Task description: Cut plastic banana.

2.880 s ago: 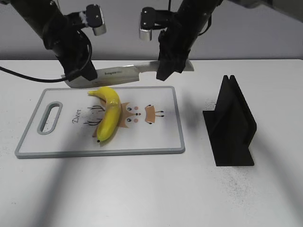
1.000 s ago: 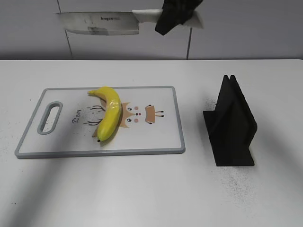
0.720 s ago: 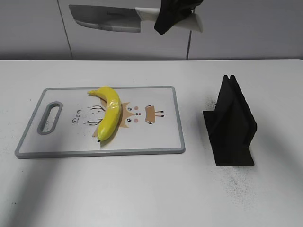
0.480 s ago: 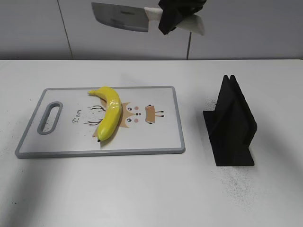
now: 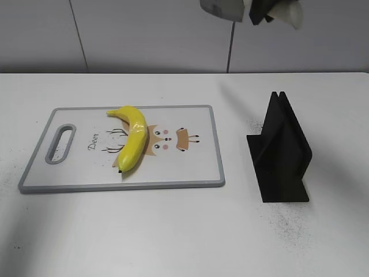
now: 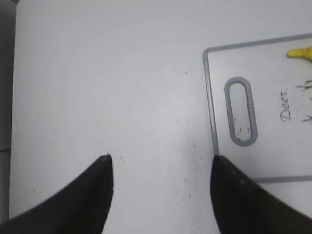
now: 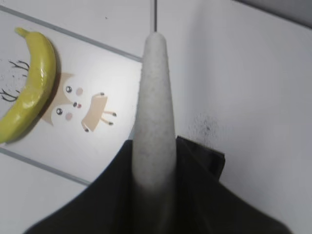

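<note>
The yellow plastic banana (image 5: 131, 138) lies whole on the grey-rimmed cutting board (image 5: 196, 167), about at its middle. It also shows in the right wrist view (image 7: 31, 87), and its tip shows in the left wrist view (image 6: 298, 52). My right gripper (image 5: 264, 9) is shut on the white handle (image 7: 155, 97) of a knife. It holds the knife high at the top edge, up and right of the board; only part of the blade (image 5: 222, 8) shows. My left gripper (image 6: 161, 158) is open and empty over bare table left of the board, and is out of the exterior view.
A black slotted knife stand (image 5: 282, 153) stands upright on the table right of the board. The board has a handle slot (image 6: 240, 117) at its left end and a deer drawing (image 7: 80, 109) in its middle. A grey wall is behind the table.
My right gripper has carried the knife up and to the right, from above the board to above the stand's side. The left arm has left the exterior view. The banana has not moved.
</note>
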{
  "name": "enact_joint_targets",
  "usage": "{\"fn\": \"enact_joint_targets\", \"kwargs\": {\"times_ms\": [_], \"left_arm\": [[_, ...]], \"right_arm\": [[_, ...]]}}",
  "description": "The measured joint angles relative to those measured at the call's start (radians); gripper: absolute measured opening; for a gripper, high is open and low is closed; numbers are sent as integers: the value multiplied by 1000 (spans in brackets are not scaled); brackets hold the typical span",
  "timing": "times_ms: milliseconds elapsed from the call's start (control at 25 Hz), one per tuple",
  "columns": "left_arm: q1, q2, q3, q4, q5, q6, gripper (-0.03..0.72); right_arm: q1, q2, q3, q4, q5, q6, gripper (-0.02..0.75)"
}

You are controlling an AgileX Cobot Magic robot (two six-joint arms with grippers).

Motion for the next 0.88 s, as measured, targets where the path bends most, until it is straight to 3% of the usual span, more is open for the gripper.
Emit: {"fn": "enact_joint_targets", "kwargs": {"times_ms": [160, 480, 880], "left_arm": [[0, -135, 150, -33, -1, 0, 589], [0, -414, 415, -59, -61, 0, 577], [0, -651, 723, -58, -87, -26, 568]], "right_arm": [[-28, -119, 229, -9, -23, 83, 161], [-110, -381, 621, -23, -211, 208, 161], [-111, -433, 805, -20, -293, 253, 160]]}}
